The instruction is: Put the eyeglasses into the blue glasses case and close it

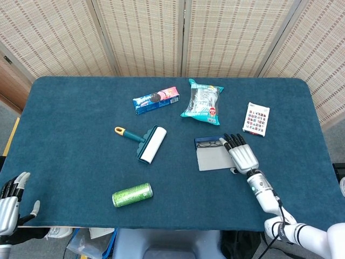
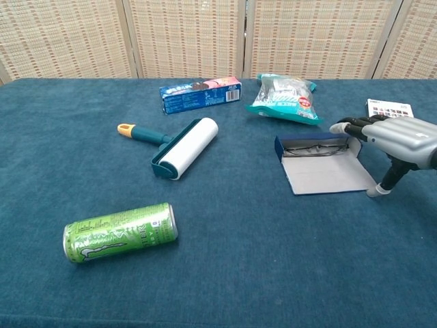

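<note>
Teal felt table [image 1: 81,108] filling most of both views, backed by woven beige screens [image 1: 145,32] along the top edge. Right of centre, blue glasses case [image 2: 321,164] lying open, grey flap spread flat toward the bottom of the frame, tray at its far edge with the eyeglasses [image 2: 315,144] resting inside. Right hand [image 2: 392,140] at the case's right end, palm down, fingers [image 2: 348,126] stretched out and reaching the tray's right corner, thumb pointing down to the table beside the flap's lower right corner; nothing gripped, though contact with the case edge hard to judge. Left hand [image 1: 12,199] at the lower left corner of the head view, above the table's near-left corner, fingers loosely spread, holding nothing. Left of centre, lint roller [image 2: 179,147] with white drum and yellow-tipped handle. Lower left, green can [image 2: 120,232] on its side. Upper centre, teal snack bag [image 2: 283,99], just beside a blue cookie box [image 2: 201,93] to its left. Far right, small patterned card pack [image 1: 256,118], near the right hand.
</note>
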`<control>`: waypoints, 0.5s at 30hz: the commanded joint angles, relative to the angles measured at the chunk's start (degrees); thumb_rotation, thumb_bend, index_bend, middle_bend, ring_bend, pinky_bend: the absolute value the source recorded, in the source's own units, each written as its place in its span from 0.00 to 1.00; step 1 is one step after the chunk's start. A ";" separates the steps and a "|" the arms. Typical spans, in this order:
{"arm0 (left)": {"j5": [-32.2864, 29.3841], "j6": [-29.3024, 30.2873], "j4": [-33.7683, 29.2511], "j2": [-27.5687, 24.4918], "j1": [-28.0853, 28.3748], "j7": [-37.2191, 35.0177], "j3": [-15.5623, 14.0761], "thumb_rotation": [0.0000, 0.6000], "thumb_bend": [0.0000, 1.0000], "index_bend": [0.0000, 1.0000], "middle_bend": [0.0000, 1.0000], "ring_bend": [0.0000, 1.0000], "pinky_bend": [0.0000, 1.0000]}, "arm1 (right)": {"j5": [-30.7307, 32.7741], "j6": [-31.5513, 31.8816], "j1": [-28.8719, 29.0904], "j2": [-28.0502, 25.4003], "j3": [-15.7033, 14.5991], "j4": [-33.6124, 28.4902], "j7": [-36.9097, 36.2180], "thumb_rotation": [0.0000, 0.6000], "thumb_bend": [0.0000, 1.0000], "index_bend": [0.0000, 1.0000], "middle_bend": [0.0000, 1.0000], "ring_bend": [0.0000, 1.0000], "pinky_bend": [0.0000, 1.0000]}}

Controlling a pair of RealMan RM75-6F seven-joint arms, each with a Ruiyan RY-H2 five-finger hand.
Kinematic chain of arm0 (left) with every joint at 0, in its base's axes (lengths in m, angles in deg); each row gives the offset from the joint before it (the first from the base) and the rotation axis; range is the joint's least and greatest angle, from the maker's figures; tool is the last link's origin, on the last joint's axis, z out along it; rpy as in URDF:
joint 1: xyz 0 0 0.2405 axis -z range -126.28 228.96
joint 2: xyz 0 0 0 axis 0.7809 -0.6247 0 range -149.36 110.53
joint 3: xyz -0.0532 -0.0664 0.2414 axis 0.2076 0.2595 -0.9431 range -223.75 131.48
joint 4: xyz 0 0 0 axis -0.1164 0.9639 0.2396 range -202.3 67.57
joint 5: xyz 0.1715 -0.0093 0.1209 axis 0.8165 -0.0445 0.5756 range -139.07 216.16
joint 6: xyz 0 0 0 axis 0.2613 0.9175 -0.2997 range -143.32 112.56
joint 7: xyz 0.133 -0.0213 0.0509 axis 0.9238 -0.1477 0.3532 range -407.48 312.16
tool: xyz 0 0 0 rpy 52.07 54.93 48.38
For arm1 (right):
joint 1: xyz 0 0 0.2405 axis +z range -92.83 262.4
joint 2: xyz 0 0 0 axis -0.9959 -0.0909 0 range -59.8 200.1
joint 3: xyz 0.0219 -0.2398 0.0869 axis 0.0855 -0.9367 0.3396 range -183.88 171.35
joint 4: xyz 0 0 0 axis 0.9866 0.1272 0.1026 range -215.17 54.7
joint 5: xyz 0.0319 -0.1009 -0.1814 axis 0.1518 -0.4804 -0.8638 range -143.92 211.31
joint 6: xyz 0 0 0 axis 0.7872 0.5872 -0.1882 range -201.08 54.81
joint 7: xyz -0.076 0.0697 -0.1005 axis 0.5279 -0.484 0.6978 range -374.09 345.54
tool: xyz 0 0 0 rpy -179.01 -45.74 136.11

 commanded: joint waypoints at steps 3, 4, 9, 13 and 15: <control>-0.12 -0.23 0.08 0.08 0.08 -0.08 0.02 1.00 0.40 0.00 0.00 0.00 0.00 | 0.04 -0.32 0.31 -0.18 0.27 -0.08 0.23 1.00 0.33 0.00 0.00 0.00 0.00; -0.16 -0.29 0.11 0.12 0.09 -0.07 0.02 1.00 0.40 0.00 0.00 0.00 0.00 | 0.04 -0.45 0.42 -0.15 0.34 -0.01 0.19 1.00 0.33 0.00 0.00 0.00 0.00; -0.30 -0.40 0.19 0.20 0.10 -0.03 0.04 1.00 0.40 0.00 0.00 0.00 0.00 | -0.06 -0.88 1.05 0.34 0.77 0.83 -0.02 1.00 0.33 0.00 0.00 0.00 0.00; -0.47 -0.52 0.15 0.14 0.15 0.07 0.12 1.00 0.40 0.00 0.00 0.00 0.00 | -0.39 -0.53 1.71 0.84 1.61 1.54 -0.99 1.00 0.33 0.00 0.00 0.00 0.00; -0.55 -0.57 0.17 0.13 0.17 0.09 0.16 1.00 0.40 0.00 0.00 0.00 0.00 | -0.49 -0.52 2.17 1.11 2.09 1.95 -1.48 1.00 0.33 0.00 0.00 0.00 0.00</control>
